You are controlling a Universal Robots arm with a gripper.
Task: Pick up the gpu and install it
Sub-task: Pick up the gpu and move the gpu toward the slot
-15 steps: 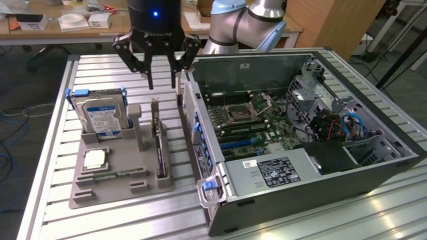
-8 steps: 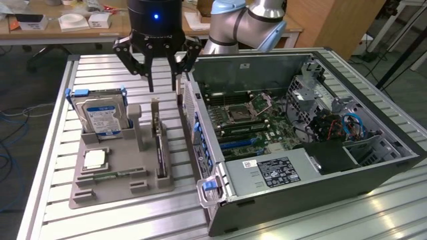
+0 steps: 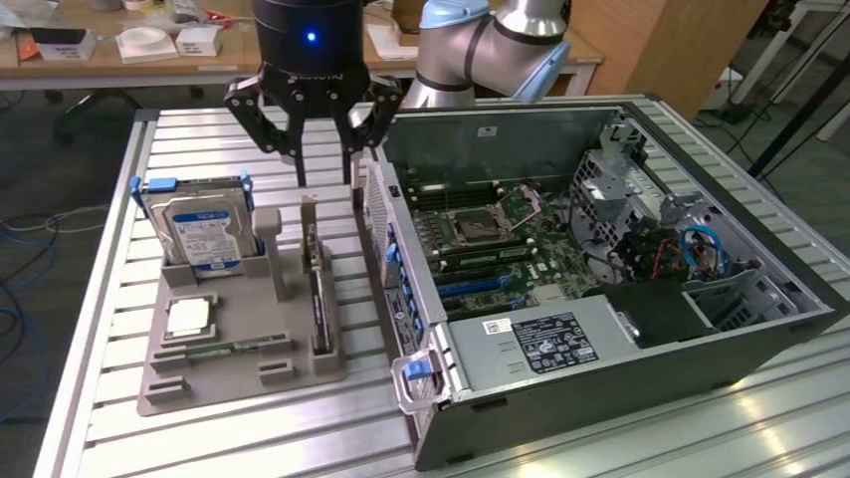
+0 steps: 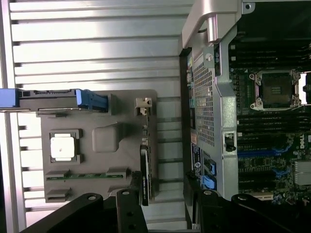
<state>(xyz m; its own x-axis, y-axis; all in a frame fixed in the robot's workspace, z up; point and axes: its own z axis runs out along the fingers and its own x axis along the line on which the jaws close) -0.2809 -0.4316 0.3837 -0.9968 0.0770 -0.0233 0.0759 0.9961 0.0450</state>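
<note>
Gripper: we are seeing the gripper (image 3: 329, 177) hanging over the tray (image 3: 239, 390), fingers (image 3: 356, 164) pointing down and spread wide, with nothing between them.
Wrist check: we are looking down past both fingers (image 4: 127, 213); the gripper (image 4: 160, 196) is gaping, and one end of the gpu (image 4: 145, 170) is lying in the gap, nearer one finger and clear of both.
Gpu: we are finding the gpu (image 3: 320, 304) standing on its long edge in a tray slot, silvery bracket end at the far end, dark card running toward the near end of the tray. It is sitting untouched, just beside the case (image 3: 598, 363).
Tray: we are noting a grey moulded tray (image 4: 97, 162) lying flat on the slatted table (image 3: 199, 139), on the exterior view's left of the case.
Other parts: we are logging a drive (image 3: 199, 231) standing upright in blue rails, a cpu (image 3: 190, 317) lying flat in its pocket, and a memory stick (image 3: 219, 349) standing on edge just beside the cpu.
Case: we are seeing the case lying on its side with the panel off and the motherboard (image 3: 492, 239) facing up.
Arm: we are seeing the arm (image 3: 492, 50) reaching in from behind the case.
</note>
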